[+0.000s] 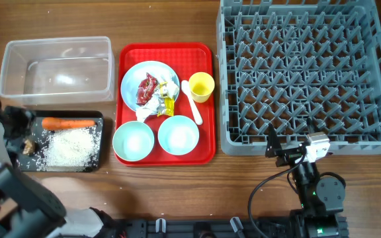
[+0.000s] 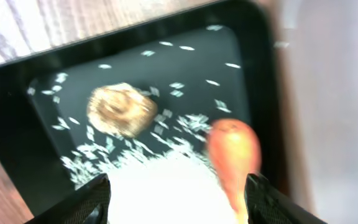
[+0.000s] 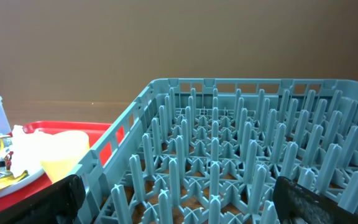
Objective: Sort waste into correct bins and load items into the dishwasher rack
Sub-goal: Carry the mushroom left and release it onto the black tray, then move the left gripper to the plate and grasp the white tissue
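Grey plastic rack (image 1: 225, 79), by far the biggest thing, has nothing on its pegs, so loading has not begun. Just to its left, the red tray (image 1: 126, 157) carries all the tableware. The clear tub (image 1: 57, 42) at the far left looks empty. The black tray (image 1: 102, 142) in front of it already holds the food waste, so that half of the sorting looks done. On the red tray the plate (image 1: 132, 78) is not yet cleared, and the two bowls (image 1: 133, 141) in front of it look empty and ready to load. A pile of rice (image 1: 71, 147) fills much of the black tray, with stray grains around it. The carrot (image 1: 68, 123) lies along the tray's far side. The cup (image 1: 201, 86) stands to the right of the plate, with the spoon (image 1: 192, 102) beside it. Crumpled tissue (image 1: 164, 89) and wrappers (image 1: 147, 89) lie on the plate, probably meant for the tub. The lump (image 1: 27, 147) sits at the black tray's left end, just beside the rice. The left gripper (image 2: 178, 186) hovers over the black tray, fingers spread and grasping nothing. The right gripper (image 3: 179, 199) hangs at the rack's near wall, fingers wide apart and empty.
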Controlling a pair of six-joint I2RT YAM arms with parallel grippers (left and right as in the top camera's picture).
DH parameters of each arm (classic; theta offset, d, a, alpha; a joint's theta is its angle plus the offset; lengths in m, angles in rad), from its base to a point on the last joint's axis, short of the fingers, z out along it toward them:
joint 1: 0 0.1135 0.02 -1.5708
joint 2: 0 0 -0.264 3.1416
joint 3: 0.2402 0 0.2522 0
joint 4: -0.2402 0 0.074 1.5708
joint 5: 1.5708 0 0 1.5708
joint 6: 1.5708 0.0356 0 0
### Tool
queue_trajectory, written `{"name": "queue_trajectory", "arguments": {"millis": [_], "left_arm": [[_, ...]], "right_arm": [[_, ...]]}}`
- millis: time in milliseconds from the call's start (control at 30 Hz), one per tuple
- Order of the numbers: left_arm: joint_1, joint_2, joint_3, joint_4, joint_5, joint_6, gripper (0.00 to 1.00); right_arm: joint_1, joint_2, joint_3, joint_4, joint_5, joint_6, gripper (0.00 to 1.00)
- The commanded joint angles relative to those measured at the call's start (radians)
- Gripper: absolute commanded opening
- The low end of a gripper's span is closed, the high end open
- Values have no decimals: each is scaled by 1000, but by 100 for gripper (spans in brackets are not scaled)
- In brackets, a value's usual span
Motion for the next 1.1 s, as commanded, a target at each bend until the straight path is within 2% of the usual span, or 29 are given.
{"name": "queue_trajectory", "arguments": {"millis": [0, 67, 100, 300, 400, 567, 733, 900, 1067], "left_arm": [[-42, -139, 33, 4, 275, -60, 71], [-94, -195, 33, 35, 442, -117, 71], [-142, -225, 33, 54, 472, -135, 71], [-411, -282, 33, 140, 462, -167, 73], [-562, -282, 33, 159, 359, -167, 73], [-754, -282, 33, 230, 264, -167, 72], [-929, -282, 33, 262, 96, -161, 69], [-1006, -281, 47, 311, 53, -128, 63], [-1009, -256, 117, 231, -69, -72, 63]], "right_arm": [[-4, 2, -1, 4, 3, 14, 100], [-4, 2, -1, 4, 3, 14, 100], [-4, 2, -1, 4, 3, 14, 100], [-4, 2, -1, 4, 3, 14, 100], [-4, 2, -1, 4, 3, 14, 100], [-4, 2, -1, 4, 3, 14, 100], [-4, 2, -1, 4, 3, 14, 100], [-4, 2, -1, 4, 3, 14, 100], [-4, 2, -1, 4, 3, 14, 100]]}}
